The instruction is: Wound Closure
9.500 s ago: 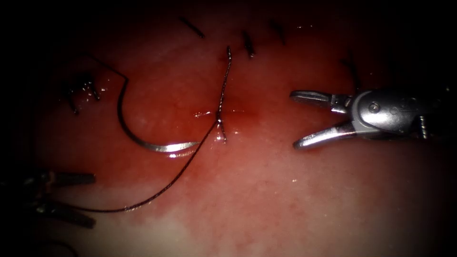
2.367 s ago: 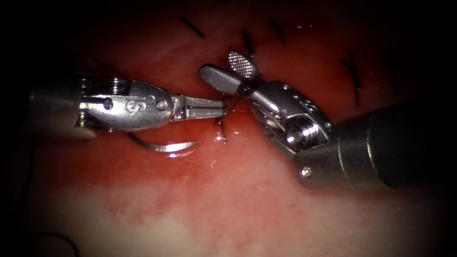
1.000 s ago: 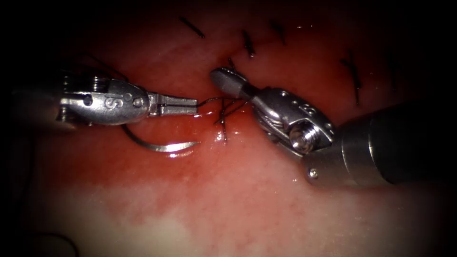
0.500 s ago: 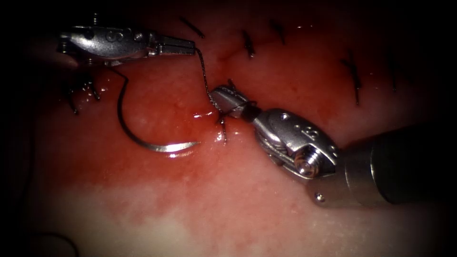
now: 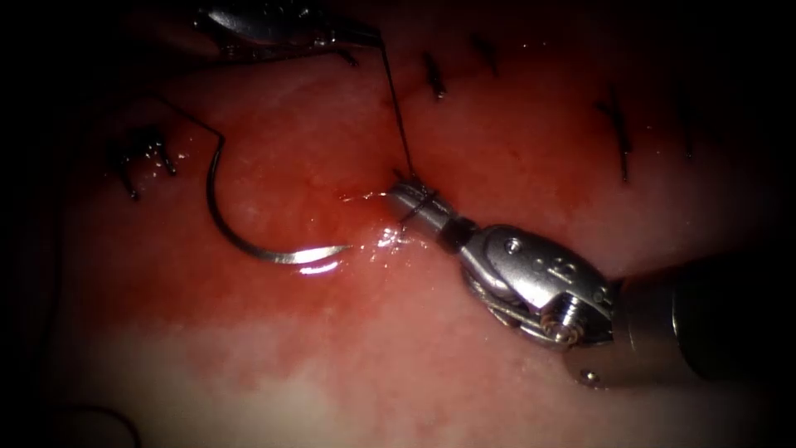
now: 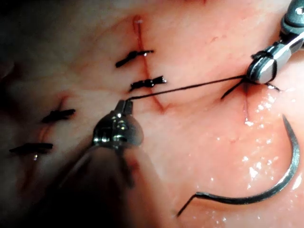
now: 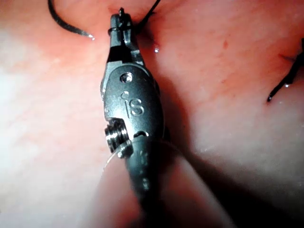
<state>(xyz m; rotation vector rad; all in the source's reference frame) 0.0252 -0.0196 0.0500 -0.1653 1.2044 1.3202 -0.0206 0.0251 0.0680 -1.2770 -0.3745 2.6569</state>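
Observation:
The curved needle (image 5: 249, 246) lies free on the tissue (image 5: 414, 357), left of the cut (image 5: 365, 197), held by neither tool and not in the tissue. My left tool (image 5: 373, 35) is shut on the thread (image 5: 396, 108), which runs taut down to my right tool (image 5: 408, 197). That tool's jaws are shut at the stitch site, with thread wrapped around them and a thread end in their grip. In the left wrist view my left tool (image 6: 126, 104) holds the thread (image 6: 190, 87), stretched toward the right tool (image 6: 263, 69), and the needle (image 6: 280, 185) lies nearby. My right tool (image 7: 118, 26) also shows in its own wrist view.
Dark finished stitches with cut ends (image 5: 431, 79) (image 5: 615, 124) cross the tissue behind the tools, and another knot (image 5: 141, 158) sits at far left. Red fluid (image 5: 390, 241) pools around the stitch site.
My left tool rose up and away with the thread, pulling it straight and taut. My right tool slid down and right to the cut, its jaws staying shut with thread around them.

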